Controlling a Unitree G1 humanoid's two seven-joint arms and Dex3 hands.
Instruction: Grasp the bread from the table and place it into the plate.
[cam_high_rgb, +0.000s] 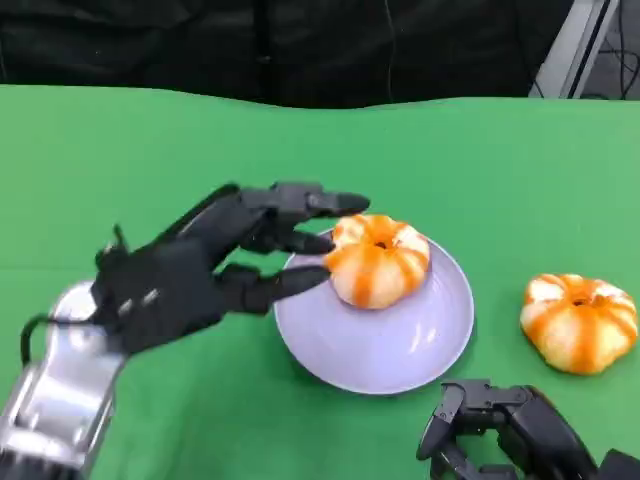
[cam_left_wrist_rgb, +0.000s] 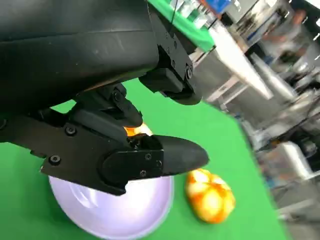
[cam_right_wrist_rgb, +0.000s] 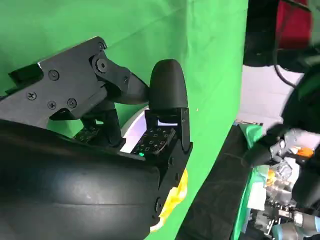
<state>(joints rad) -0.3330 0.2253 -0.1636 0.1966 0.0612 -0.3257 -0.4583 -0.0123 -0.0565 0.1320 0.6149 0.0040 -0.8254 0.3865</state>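
Fingers (cam_high_rgb: 300, 240) seemingly touch one bread (cam_high_rgb: 378, 260) on plate (cam_high_rgb: 400, 350); second bread (cam_high_rgb: 580, 322) on table (cam_high_rgb: 120, 180).

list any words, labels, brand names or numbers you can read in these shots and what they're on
None can be read. The bread in the plate, the second bread, the green table and both the left hand and right hand carry no print. Background clutter in the wrist views is too blurred.

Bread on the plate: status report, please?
Left hand gripping bread, bread on plate. Right hand curled, holding nothing. Second bread on table, not in the way.
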